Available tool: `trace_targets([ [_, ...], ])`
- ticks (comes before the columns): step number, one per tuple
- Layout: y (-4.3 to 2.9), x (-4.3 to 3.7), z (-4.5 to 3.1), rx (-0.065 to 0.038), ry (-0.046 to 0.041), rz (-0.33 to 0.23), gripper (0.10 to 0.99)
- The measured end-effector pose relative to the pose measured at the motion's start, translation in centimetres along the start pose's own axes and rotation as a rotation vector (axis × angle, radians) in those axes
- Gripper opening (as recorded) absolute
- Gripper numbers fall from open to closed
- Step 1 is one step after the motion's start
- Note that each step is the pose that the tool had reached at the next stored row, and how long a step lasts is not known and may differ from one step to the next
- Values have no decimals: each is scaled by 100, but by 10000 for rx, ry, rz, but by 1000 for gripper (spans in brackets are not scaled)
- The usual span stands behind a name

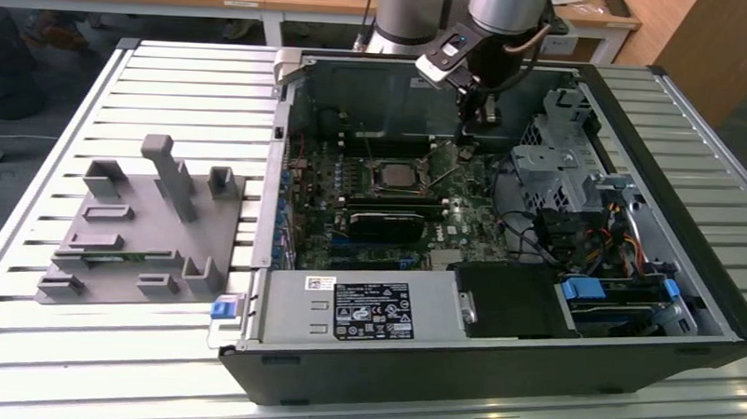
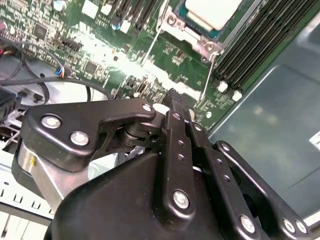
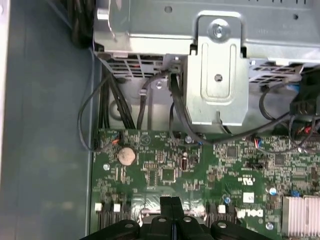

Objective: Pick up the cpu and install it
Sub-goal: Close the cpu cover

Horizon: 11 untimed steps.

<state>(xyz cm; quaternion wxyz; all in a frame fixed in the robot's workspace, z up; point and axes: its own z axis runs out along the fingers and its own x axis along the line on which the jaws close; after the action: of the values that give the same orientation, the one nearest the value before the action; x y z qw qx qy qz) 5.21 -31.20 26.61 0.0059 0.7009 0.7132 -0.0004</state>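
Observation:
The cpu [image 2: 212, 12] is a pale silver-white square lying in the metal-rimmed socket on the green motherboard [image 3: 165, 170]. In the exterior view the cpu [image 1: 397, 178] sits mid-board inside the open computer case [image 1: 673, 183]. My gripper [image 1: 467, 143] hangs over the board toward the exterior view's right of the socket, near the case's back wall. Its black fingers [image 2: 176, 107] are pressed together with nothing between them, and the gripper [image 3: 171, 201] looks the same in the first wrist view. The tips hover above the board beside the socket's wire lever [image 2: 150, 47].
A grey plastic fixture [image 1: 137, 229] stands on the slatted table [image 1: 45, 366] at the exterior view's left. Inside the case are a black rectangular module [image 1: 379, 224], a metal drive cage [image 3: 217, 75] with cables, a coin battery [image 3: 126, 155] and the power supply [image 1: 358, 307].

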Motion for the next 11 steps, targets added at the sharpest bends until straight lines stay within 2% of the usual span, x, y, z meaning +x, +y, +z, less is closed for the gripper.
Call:
trace_targets([
  [6,115,22,52,5,-31,-11,106],
  [11,142,26,141,23,-41,-12,106],
])
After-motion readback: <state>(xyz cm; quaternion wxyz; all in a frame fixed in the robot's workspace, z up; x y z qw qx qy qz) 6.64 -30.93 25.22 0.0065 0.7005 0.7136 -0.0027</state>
